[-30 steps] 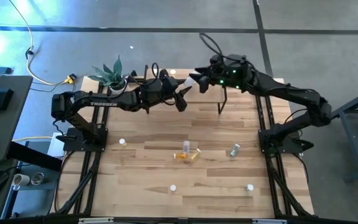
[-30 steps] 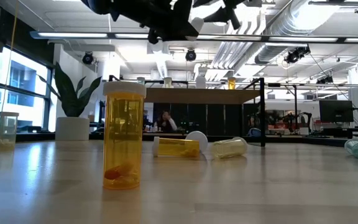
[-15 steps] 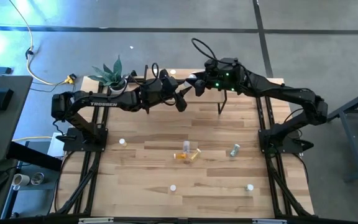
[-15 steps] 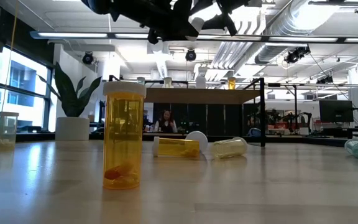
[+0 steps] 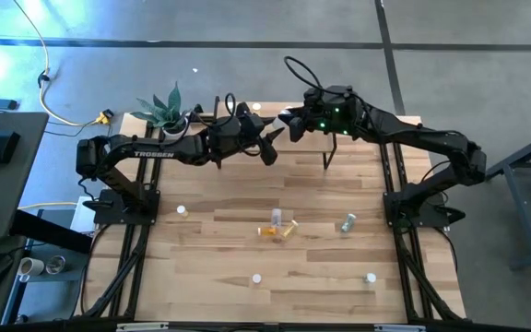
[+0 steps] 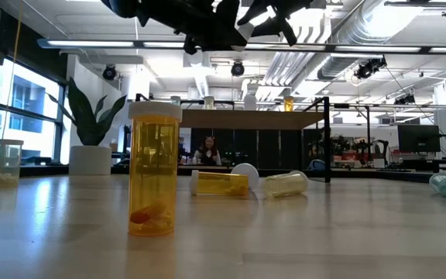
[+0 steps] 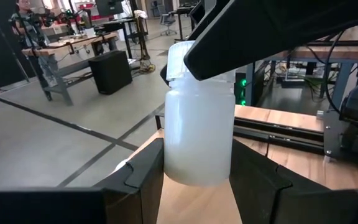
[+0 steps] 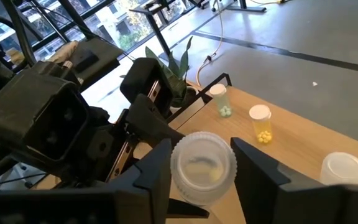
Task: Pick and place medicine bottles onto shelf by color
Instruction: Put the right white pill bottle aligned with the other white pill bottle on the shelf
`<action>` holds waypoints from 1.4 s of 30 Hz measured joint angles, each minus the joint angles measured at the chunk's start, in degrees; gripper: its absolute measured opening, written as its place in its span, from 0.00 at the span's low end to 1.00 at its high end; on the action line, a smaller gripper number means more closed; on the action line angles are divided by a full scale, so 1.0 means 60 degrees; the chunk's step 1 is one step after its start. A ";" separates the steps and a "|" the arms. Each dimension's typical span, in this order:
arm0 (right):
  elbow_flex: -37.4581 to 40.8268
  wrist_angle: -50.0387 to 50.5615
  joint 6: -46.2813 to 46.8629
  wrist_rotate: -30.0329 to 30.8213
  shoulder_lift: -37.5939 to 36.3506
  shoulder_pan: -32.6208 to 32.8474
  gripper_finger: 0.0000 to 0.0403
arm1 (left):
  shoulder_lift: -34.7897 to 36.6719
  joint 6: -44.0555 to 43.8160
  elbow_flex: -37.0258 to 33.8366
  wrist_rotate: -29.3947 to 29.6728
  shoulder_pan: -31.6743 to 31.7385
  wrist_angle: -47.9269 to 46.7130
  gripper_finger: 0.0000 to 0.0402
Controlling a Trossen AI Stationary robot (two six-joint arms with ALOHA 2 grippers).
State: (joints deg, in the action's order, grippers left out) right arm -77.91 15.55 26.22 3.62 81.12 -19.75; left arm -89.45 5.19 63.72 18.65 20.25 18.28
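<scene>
Overhead, both arms meet in mid-air above the back of the table, just in front of the shelf [image 5: 330,138], and the reason looks like a handover. The left gripper [image 7: 197,177] has its two fingers pressed to the sides of a white bottle [image 7: 199,124], gripping the lower body and holding it upright with the capped end free. The right gripper [image 8: 202,163] comes in at that cap end; its fingers flank the pale cap [image 8: 202,167] closely, but contact cannot be told, so the right hold is unsettled while the left clearly carries the load. Judged purpose: pass the bottle to the arm nearer the shelf. On the shelf, a green bottle [image 8: 221,101] and a yellow bottle [image 8: 260,123] stand upright side by side, with a white bottle [image 8: 342,169] further along the same board, suggesting colour groups in progress. Well in front of the shelf, on the tabletop [image 5: 219,249], an orange bottle [image 6: 154,167] stands, and more lie tipped nearby, not yet sorted. A potted plant [image 5: 166,111] sits just beside the shelf's left end.
</scene>
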 joint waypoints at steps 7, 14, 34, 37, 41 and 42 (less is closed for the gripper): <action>0.0000 0.0025 0.0152 -0.0002 -0.0002 0.0000 0.31 | 0.0000 -0.0007 0.0000 0.0000 0.0000 -0.0004 0.36; 0.0000 0.0093 0.0163 -0.0033 -0.0004 0.0000 0.31 | 0.0000 -0.0004 0.0015 -0.0007 -0.0004 -0.0230 0.43; 0.0000 0.1141 -0.0857 0.1171 -0.0517 -0.0557 0.31 | 0.1010 -0.0328 0.0007 -0.0007 0.0131 -0.2108 0.58; 0.0000 0.1431 -0.1136 0.1434 -0.0755 -0.0664 0.31 | 0.1451 -0.0324 0.0007 0.0000 0.0151 -0.2311 0.58; -0.0004 0.1926 -0.1448 0.1696 -0.0831 -0.0761 0.31 | 0.2067 -0.0298 0.0007 0.0015 0.0186 -0.2547 0.58; -0.0004 0.2103 -0.1456 0.1758 -0.0813 -0.0775 0.31 | 0.2223 -0.0236 0.0007 0.0032 0.0195 -0.2628 0.58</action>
State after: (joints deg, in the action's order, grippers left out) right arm -77.93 28.17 17.48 14.17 76.24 -24.39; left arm -76.11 3.78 63.77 18.85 21.42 2.52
